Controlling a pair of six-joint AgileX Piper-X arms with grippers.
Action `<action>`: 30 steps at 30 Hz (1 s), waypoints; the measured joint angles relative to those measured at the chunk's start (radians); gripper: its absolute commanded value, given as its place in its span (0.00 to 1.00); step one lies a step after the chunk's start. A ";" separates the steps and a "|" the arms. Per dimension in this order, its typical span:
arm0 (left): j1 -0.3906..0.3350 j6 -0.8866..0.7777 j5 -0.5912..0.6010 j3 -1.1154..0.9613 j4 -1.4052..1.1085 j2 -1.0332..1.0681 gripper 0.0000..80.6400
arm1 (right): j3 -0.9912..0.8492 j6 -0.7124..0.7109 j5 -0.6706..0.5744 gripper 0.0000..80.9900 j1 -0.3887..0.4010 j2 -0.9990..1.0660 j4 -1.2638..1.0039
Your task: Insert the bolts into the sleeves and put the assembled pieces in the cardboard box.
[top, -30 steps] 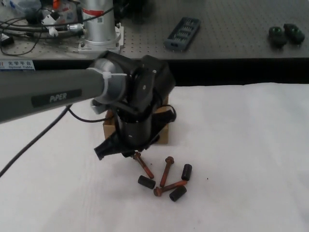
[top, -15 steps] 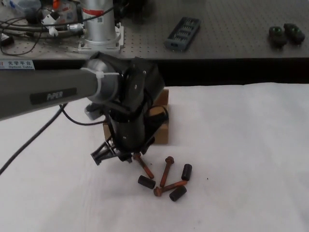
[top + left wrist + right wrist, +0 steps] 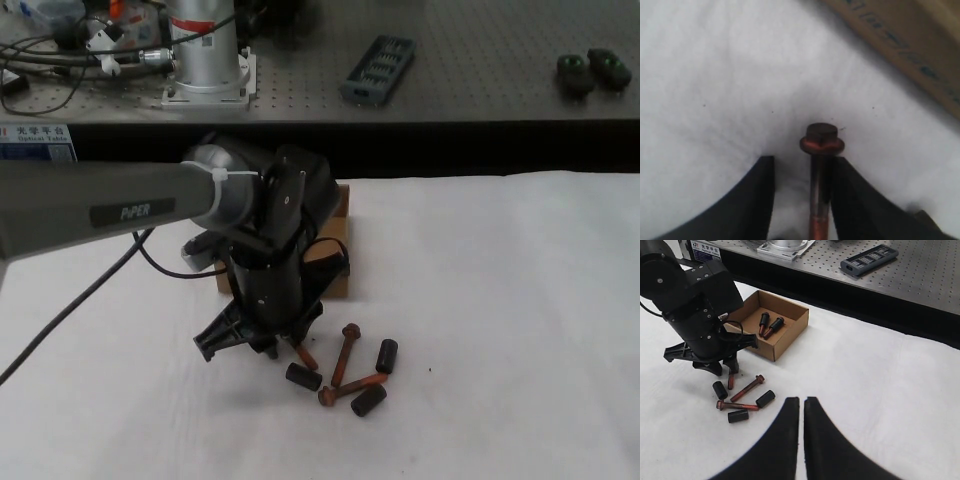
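On the cloth-covered table (image 3: 520,300), the cardboard box (image 3: 790,325) sits near the far edge and holds two assembled pieces (image 3: 769,325). The left hand (image 3: 804,162) stands low just in front of it. Its fingers are apart, astride a bolt (image 3: 821,145), probably to grip the shank. The right hand (image 3: 801,407) hangs with its fingers together. Three loose sleeves (image 3: 765,398) lie nearby.

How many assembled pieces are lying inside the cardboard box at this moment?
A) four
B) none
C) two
C: the right wrist view shows two assembled pieces lying side by side on the floor of the cardboard box.
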 measured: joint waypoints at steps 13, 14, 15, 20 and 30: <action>0.008 0.000 0.088 0.000 -0.072 0.005 0.00 | 0.000 0.000 0.000 0.05 0.000 0.000 -0.003; 0.013 0.000 0.125 0.000 -0.086 0.005 0.00 | 0.000 0.000 0.000 0.05 0.000 0.000 -0.003; 0.018 0.000 0.168 0.000 -0.099 0.005 0.00 | 0.000 0.000 0.000 0.05 0.000 0.000 -0.006; 0.040 0.013 0.295 0.000 -0.162 0.008 0.01 | 0.000 0.000 0.000 0.05 0.000 0.000 -0.010; 0.052 0.393 0.268 0.006 -0.150 -0.176 0.01 | 0.000 0.000 -0.039 0.05 0.000 0.090 -0.015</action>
